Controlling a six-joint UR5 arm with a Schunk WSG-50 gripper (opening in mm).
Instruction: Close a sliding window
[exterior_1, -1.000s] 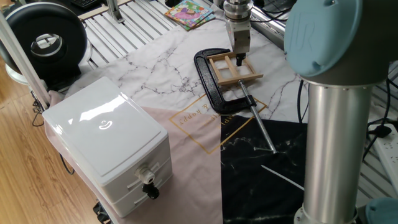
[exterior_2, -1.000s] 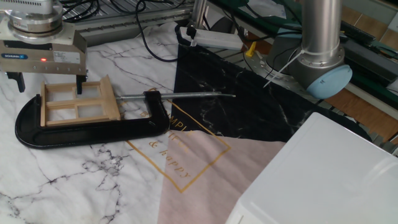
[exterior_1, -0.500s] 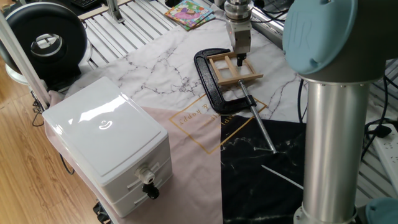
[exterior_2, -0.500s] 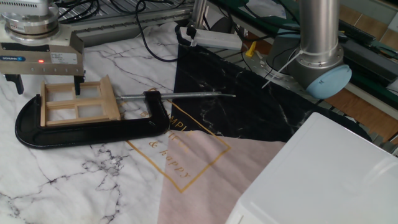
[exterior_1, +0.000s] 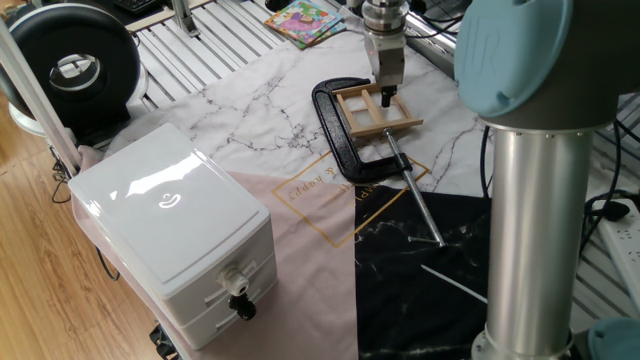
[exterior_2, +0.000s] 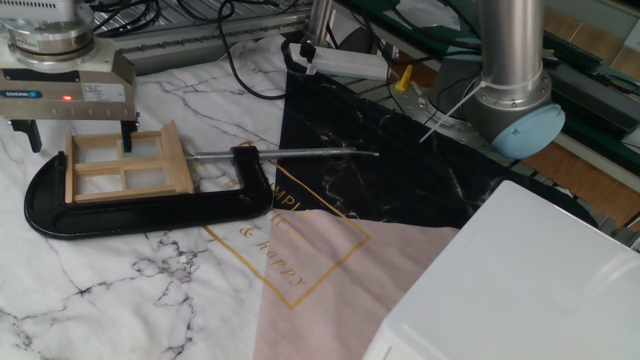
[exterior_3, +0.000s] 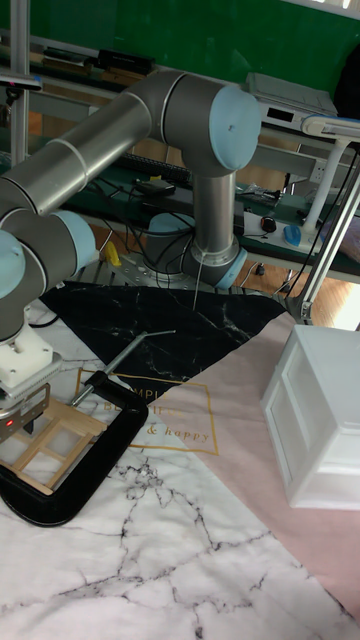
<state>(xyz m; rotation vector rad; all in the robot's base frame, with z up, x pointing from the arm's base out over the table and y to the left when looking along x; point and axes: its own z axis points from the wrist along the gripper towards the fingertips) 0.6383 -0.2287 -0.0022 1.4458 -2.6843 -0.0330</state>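
Sliding window (exterior_2: 122, 166): lay flat on the tabletop (exterior_2: 150, 290), held inside the black C-clamp (exterior_2: 150, 205).
C-clamp screw rod (exterior_2: 300, 153): extended from the window's upright end out over the black marble mat (exterior_2: 400, 170).
Tool (exterior_2: 76, 135): positioned directly above the window; fingers (exterior_2: 127, 137) spread, one dipping into a pane opening, the other outside the window's far end past the clamp; pinched nothing.
White drawer box (exterior_1: 175, 235): stood well apart from the window.
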